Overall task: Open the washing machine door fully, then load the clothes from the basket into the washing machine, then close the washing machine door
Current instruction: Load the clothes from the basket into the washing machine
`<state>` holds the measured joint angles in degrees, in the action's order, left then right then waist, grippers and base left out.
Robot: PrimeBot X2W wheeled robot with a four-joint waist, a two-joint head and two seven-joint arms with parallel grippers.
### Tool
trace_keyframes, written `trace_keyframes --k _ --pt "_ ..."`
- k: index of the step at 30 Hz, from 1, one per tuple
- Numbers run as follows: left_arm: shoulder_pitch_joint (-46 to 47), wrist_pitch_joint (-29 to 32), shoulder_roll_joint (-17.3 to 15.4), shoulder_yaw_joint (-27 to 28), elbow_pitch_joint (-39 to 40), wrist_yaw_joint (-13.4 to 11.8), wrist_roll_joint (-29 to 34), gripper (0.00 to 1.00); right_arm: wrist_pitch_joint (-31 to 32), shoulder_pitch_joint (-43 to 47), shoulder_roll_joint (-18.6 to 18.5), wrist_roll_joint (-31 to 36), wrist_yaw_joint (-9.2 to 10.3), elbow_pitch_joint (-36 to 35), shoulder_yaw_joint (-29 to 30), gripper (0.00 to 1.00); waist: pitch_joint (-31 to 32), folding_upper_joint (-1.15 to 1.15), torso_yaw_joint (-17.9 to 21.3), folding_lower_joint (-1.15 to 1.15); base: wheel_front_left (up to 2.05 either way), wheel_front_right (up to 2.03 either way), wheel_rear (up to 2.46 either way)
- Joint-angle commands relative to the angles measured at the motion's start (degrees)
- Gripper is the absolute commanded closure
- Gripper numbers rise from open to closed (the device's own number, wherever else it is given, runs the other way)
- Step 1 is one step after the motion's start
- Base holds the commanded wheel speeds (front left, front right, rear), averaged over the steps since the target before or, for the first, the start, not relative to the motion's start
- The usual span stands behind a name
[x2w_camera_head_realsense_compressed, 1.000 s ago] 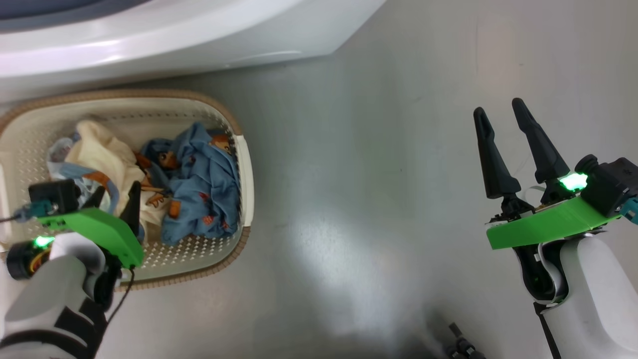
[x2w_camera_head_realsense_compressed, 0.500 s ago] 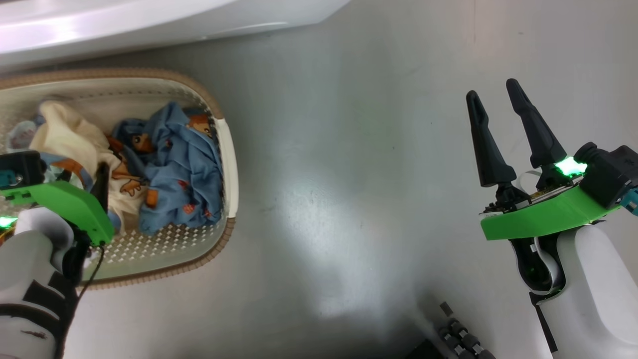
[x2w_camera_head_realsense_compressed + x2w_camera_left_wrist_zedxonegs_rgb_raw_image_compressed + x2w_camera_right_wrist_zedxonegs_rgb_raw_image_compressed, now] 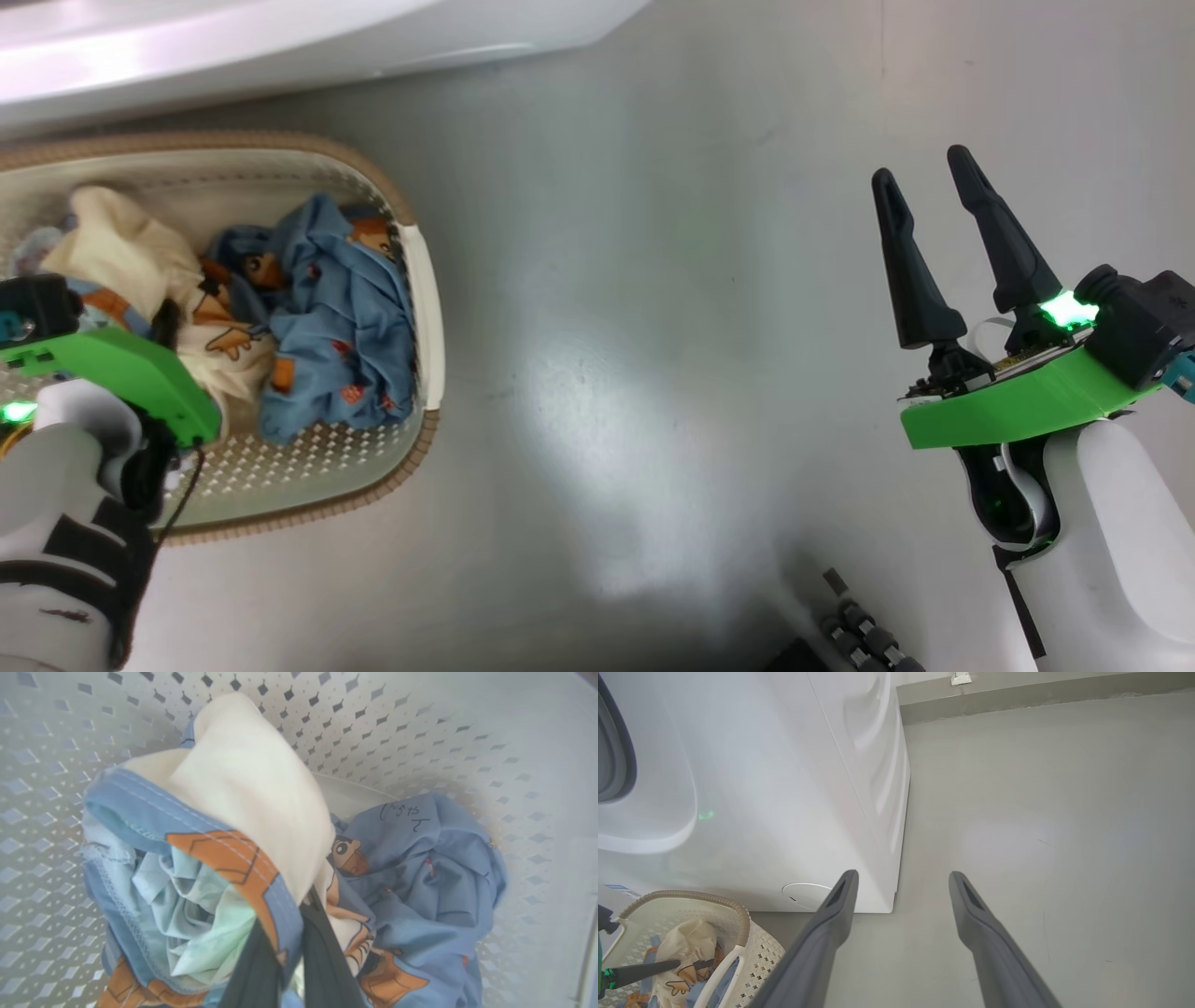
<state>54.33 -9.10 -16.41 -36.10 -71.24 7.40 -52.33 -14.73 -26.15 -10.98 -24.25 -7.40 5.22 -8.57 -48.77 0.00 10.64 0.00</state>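
Left tool (image 3: 287, 926) tight on the clothes (image 3: 252, 788) in the basket (image 3: 425, 280); right tool (image 3: 922, 168) wide open

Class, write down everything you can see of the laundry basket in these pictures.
The basket is cream plastic, rectangular with rounded corners, its walls and bottom perforated, topped by a brown woven-looking rim with a pale side handle. It stands upright on the grey floor close to the washing machine. Crumpled clothes lie inside, and the left hand reaches in, shut on them.
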Motion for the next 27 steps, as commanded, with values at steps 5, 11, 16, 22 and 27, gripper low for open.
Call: trace_keyframes --k 5,11,16,22,27 --pt "-3.04 -3.73 -0.93 1.36 1.82 0.09 -2.9 1.0 -0.27 1.39 -0.6 0.47 -0.09 -0.4 -0.67 0.0 4.28 0.0 -2.32 0.0 0.0 0.0 0.0" --pt "-6.59 -5.73 -0.03 1.78 4.62 0.09 -4.2 1.0 -0.27 2.81 -0.84 0.12 -0.09 0.52 -0.45 0.0 9.58 0.0 -4.09 0.0 0.0 0.0 0.0" --pt "-11.99 -5.87 -0.81 7.48 12.35 0.09 0.11 1.0 -0.27 5.84 -1.47 -0.24 -0.09 1.41 -0.14 0.0 16.37 0.0 -5.91 0.0 0.0 0.0 0.0" --pt "-18.85 -5.88 0.32 16.27 20.47 0.09 8.12 1.0 -0.27 8.81 -2.15 -0.66 -0.09 2.56 -0.16 0.0 22.54 0.0 -7.1 0.0 0.0 0.0 0.0" --pt "-24.48 -5.89 1.65 21.6 27.67 0.09 14.83 1.0 -0.27 11.19 -2.76 -1.01 -0.09 3.38 -0.21 0.0 27.11 0.0 -7.64 0.0 0.0 0.0 0.0"
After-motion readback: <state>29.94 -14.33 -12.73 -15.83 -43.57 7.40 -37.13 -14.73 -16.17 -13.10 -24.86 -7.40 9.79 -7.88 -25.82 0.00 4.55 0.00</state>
